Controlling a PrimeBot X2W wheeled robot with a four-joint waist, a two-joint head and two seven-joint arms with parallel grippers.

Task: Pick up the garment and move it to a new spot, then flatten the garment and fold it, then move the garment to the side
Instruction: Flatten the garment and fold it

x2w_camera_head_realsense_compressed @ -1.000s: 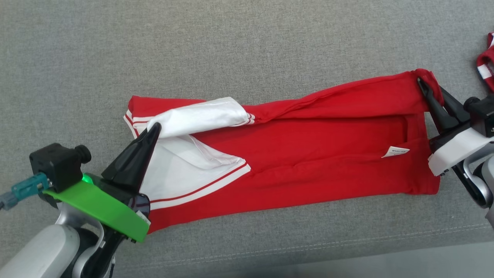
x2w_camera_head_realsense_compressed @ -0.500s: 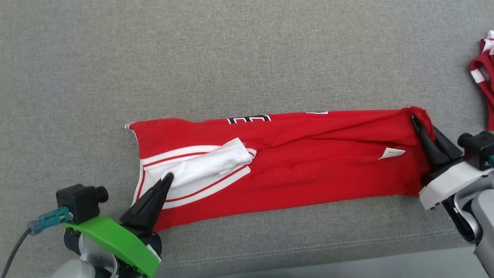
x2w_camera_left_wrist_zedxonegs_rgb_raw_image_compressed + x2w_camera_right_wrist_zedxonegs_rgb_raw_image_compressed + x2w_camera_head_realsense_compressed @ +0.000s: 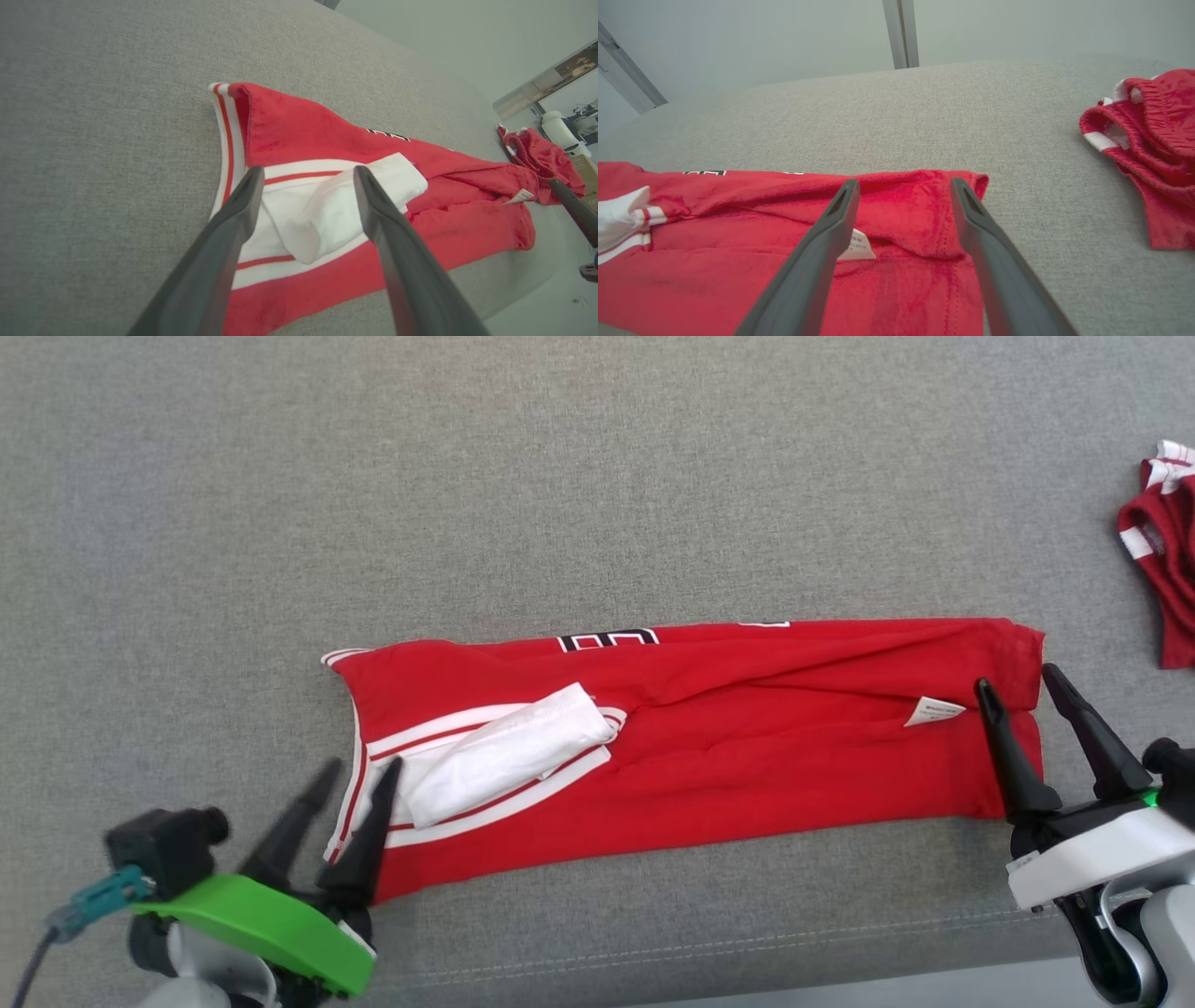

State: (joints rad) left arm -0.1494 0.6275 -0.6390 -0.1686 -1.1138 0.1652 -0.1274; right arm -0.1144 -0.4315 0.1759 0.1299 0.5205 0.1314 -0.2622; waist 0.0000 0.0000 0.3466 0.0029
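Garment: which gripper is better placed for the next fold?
Likely right: the right gripper, open, sits over the hem corner of the garment; the left gripper faces its bunched white sleeve.

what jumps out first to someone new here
A long red jersey with a white sleeve lies folded lengthwise across the grey fabric surface. The left gripper and right gripper sit open at its two ends. A second red garment lies crumpled at far right.
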